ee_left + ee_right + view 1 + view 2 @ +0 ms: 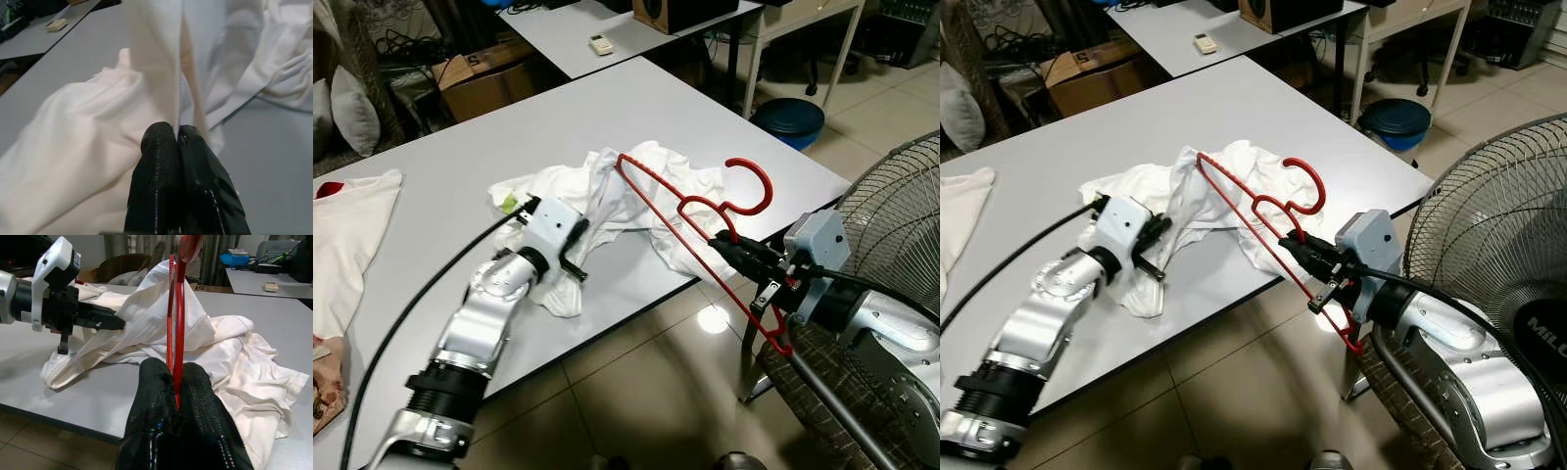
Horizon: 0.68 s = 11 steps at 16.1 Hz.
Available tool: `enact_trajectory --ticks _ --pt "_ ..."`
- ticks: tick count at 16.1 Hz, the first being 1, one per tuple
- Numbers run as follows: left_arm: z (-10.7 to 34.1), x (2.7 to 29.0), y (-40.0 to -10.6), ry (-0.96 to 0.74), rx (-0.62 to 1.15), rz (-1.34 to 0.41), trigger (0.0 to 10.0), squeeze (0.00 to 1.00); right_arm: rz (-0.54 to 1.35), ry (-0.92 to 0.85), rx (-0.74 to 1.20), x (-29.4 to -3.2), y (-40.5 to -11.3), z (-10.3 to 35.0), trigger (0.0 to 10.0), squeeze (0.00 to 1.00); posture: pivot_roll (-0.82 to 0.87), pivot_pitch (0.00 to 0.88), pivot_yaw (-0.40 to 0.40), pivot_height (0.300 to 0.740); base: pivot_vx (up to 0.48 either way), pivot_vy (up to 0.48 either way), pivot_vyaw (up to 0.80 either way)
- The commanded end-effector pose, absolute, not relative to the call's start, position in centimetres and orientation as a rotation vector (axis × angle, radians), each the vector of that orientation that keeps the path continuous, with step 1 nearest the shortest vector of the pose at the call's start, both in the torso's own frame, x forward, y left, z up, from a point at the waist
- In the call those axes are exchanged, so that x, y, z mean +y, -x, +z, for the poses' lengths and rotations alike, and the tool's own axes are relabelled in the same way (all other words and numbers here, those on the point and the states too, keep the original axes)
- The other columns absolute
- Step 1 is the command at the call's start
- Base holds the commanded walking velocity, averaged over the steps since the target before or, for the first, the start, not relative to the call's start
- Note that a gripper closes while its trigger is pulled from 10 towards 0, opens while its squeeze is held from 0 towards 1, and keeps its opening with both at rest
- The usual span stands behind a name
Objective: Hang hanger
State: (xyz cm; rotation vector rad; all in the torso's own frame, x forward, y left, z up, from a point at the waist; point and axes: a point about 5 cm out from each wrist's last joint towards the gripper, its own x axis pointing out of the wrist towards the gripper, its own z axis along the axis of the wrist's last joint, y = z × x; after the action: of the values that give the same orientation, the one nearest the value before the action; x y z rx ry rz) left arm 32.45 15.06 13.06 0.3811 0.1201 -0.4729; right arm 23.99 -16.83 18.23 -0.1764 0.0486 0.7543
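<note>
A white shirt (607, 191) lies crumpled near the front edge of the grey table (489, 127). My left gripper (176, 134) is shut on a fold of this shirt, holding the cloth slightly above the tabletop. A red hanger (180, 298) slants across the shirt, its far corner over the cloth and its hook pointing right. Off the table's front right edge, my right gripper (720, 240) is shut on the hanger's bar near the neck. The hanger's lower end hangs past the table edge.
A large standing fan (891, 215) is close on the right, behind my right arm. A blue bin (788, 117) stands on the tiled floor beyond the table corner. Another white garment (347, 225) lies at the table's left. A second table with a remote (600, 43) is behind.
</note>
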Motion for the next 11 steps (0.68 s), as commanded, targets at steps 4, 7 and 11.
enact_trajectory --ticks 4,7,11 --pt "16.2 16.7 -33.6 -0.534 0.032 -0.455 0.0 0.0 0.73 0.186 0.066 -16.8 -23.8 17.3 10.0 0.0 -0.12 0.059 0.246 0.74 0.0 0.0 0.0" --pt "21.0 15.7 -35.0 -0.537 -0.065 -0.523 0.0 0.0 0.779 0.121 0.09 -15.9 -22.3 15.9 10.0 0.0 -0.1 0.058 0.283 0.74 0.0 0.0 0.0" --pt "23.9 13.8 -35.4 -0.55 -0.114 -0.626 0.0 0.0 0.871 0.097 0.185 -15.1 -20.4 14.6 10.0 0.0 -0.1 0.059 0.303 0.74 0.0 0.0 0.0"
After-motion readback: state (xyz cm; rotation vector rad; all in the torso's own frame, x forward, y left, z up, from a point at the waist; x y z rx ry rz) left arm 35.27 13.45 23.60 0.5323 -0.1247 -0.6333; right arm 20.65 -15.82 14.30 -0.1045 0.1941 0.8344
